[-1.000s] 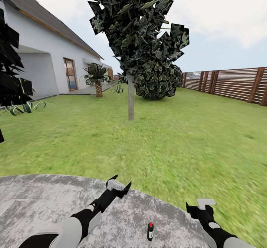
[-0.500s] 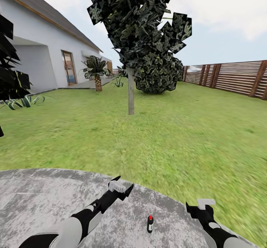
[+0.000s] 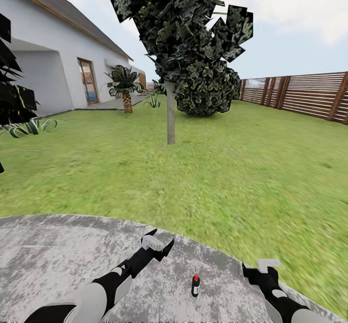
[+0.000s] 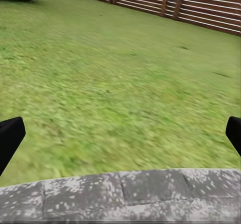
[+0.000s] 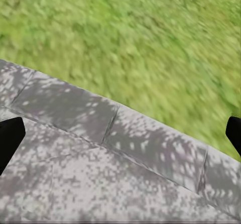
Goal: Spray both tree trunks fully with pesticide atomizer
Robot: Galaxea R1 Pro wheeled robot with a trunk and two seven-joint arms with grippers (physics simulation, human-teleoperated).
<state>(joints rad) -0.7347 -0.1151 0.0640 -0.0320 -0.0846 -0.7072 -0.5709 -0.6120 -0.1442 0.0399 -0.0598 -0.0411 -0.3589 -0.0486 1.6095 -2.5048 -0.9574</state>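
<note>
The pesticide atomizer (image 3: 195, 285), a tiny upright bottle with a red dot on top, stands on the grey stone paving between my two arms. My left gripper (image 3: 162, 238) hangs open above the paving, up and to the left of it. My right gripper (image 3: 256, 267) is open to its right, near the paving's edge. In both wrist views the black fingertips (image 4: 10, 139) (image 5: 10, 138) sit wide apart with nothing between them. One tree stands ahead on the lawn, with a straight bare tree trunk (image 3: 170, 115) under a dark leaf canopy (image 3: 183, 19).
The round stone paving (image 3: 58, 255) meets the lawn (image 3: 251, 178) just ahead of the grippers. A white house (image 3: 53, 67) and a short palm (image 3: 125, 93) are at the left. A round shrub (image 3: 208, 91) sits behind the tree, a slat fence (image 3: 309, 96) at the right, dark foliage (image 3: 12, 96) at the left edge.
The whole picture has shifted upward a little, so the camera has moved. Both arms keep their pose and the atomizer stands where it was on the paving.
</note>
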